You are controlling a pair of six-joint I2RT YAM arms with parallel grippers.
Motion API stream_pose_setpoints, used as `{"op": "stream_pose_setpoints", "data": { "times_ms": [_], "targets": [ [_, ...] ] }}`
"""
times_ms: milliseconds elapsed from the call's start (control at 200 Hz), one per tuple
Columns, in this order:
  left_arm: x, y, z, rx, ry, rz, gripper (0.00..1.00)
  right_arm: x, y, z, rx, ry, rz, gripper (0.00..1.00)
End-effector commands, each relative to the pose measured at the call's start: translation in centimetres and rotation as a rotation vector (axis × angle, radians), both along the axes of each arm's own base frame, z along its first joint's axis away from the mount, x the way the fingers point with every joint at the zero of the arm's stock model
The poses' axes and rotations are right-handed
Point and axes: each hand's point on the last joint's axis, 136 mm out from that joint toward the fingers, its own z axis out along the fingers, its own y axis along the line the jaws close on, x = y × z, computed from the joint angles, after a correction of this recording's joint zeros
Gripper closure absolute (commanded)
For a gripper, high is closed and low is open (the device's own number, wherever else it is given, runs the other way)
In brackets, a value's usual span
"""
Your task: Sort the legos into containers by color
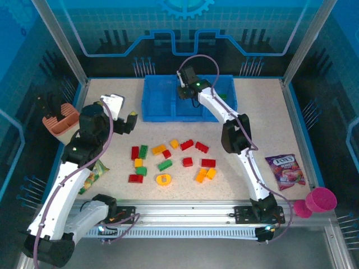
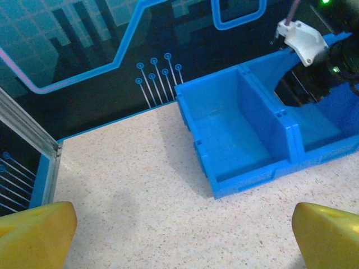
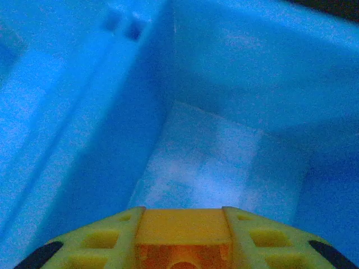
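Red, green and yellow-orange legos lie scattered mid-table, among them a red one [image 1: 135, 152], a green one [image 1: 165, 165] and an orange one [image 1: 159, 149]. The blue tray [image 1: 162, 116] of containers stands at the back. Over its middle compartment my right gripper [image 1: 185, 92] points down, opening to release a yellow-orange lego [image 3: 182, 227] between its fingers above the bare compartment floor [image 3: 213, 162]. My left gripper [image 1: 124, 114] hangs open left of the tray, its yellow fingertips [image 2: 39, 230] wide apart over bare table, with the empty left compartment [image 2: 235, 140] ahead.
A beige-and-pink utensil holder [image 1: 60, 119] stands at the far left. One snack packet [image 1: 286, 170] lies at the right, another [image 1: 92, 175] under my left arm. A magenta cup [image 1: 321, 200] sits at the front right corner. Something green [image 1: 223, 96] shows in the right compartment.
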Motion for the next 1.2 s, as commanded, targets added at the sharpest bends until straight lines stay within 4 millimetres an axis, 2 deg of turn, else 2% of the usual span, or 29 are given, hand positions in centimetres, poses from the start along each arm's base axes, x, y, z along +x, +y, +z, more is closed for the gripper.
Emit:
{"op": "stream_pose_setpoints", "data": {
  "times_ms": [0, 100, 210, 305, 325, 340, 375, 440, 535, 605, 690, 811, 1011, 1196],
  "targets": [
    [0.5, 0.7, 1.3, -0.016, -0.085, 0.056, 0.01, -0.1, -0.2, 2.3, 0.041, -0.022, 0.010, 0.61],
    [-0.2, -1.2, 0.6, -0.019, -0.074, -0.066, 0.01, -0.6, -0.2, 3.5, 0.054, -0.031, 0.026, 0.55],
    [0.3, -0.5, 0.7, -0.078, -0.079, -0.002, 0.01, -1.5, -0.1, 5.5, 0.070, -0.039, 0.063, 0.45],
    [0.6, -0.1, 0.1, -0.104, -0.035, 0.039, 0.01, -2.7, 0.2, 7.9, 0.089, -0.066, 0.092, 0.41],
    [0.6, -0.1, -0.1, -0.106, -0.021, 0.047, 0.01, -2.8, 0.1, 7.8, 0.086, -0.064, 0.094, 0.40],
    [0.7, 0.1, -0.3, -0.106, -0.010, 0.056, 0.01, -3.2, 0.1, 9.2, 0.094, -0.085, 0.099, 0.40],
    [0.9, 0.5, -0.9, -0.110, 0.021, 0.089, 0.01, -3.8, 0.1, 10.2, 0.096, -0.099, 0.108, 0.38],
    [1.2, 1.7, -2.6, -0.106, 0.100, 0.186, 0.01, -5.0, -0.3, 11.5, 0.100, -0.111, 0.114, 0.35],
    [1.2, 3.7, -6.4, -0.100, 0.256, 0.351, 0.01, -7.1, -1.6, 13.4, 0.106, -0.129, 0.107, 0.31],
    [1.0, 3.9, -9.1, -0.123, 0.347, 0.408, 0.04, -8.9, -2.8, 14.1, 0.105, -0.141, 0.099, 0.29],
    [0.8, 3.2, -12.0, -0.190, 0.426, 0.428, 0.08, -11.2, -4.6, 14.0, 0.083, -0.132, 0.085, 0.27],
    [0.1, 2.7, -15.5, -0.269, 0.508, 0.479, 0.11, -14.3, -6.9, 12.8, 0.069, -0.096, 0.059, 0.27],
    [-1.2, 0.9, -20.5, -0.412, 0.610, 0.480, 0.14, -18.8, -8.4, 8.5, 0.129, 0.019, 0.041, 0.27],
    [-2.4, 0.5, -24.1, -0.441, 0.701, 0.517, 0.15, -21.4, -9.5, 4.7, 0.126, 0.108, 0.026, 0.26]
  ]
}}
